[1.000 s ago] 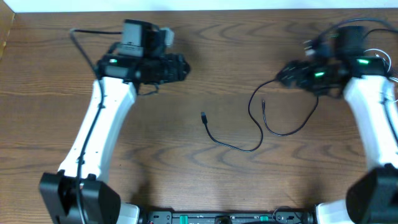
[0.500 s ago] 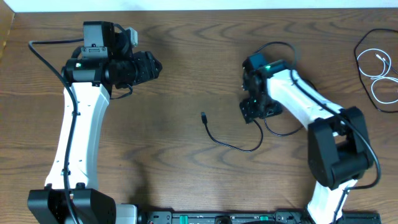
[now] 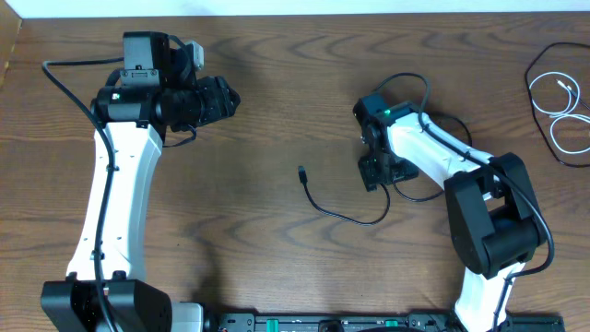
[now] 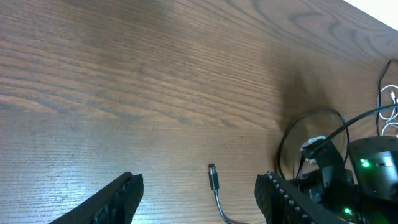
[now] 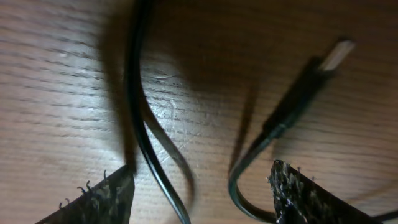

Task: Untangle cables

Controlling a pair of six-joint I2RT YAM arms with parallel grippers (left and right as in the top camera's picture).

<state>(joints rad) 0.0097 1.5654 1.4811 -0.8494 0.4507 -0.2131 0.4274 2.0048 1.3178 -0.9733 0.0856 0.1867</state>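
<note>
The black cable [image 3: 346,218] lies at mid-table, one plug [image 3: 301,172] pointing to the back, its other end curling under my right gripper [image 3: 372,171]. In the right wrist view the open fingers [image 5: 199,199] straddle two strands of the black cable [image 5: 140,124], with its metal-tipped plug [image 5: 323,62] just beyond them; nothing is gripped. The white cable [image 3: 560,112] lies looped at the far right edge, apart from the black one. My left gripper [image 3: 228,100] is open and empty, up at the far left. The left wrist view [image 4: 199,205] shows the black plug [image 4: 213,178] between its fingers, on the table below.
The thick black robot cable [image 3: 410,81] arcs above the right wrist. The brown wooden table [image 3: 258,249] runs wide, with its left edge [image 3: 11,55] at the far left. The right arm [image 4: 354,180] shows in the left wrist view.
My right arm has swung in from the far right to the black cable, and the white cable now lies at the right edge. My left arm has drawn back leftward.
</note>
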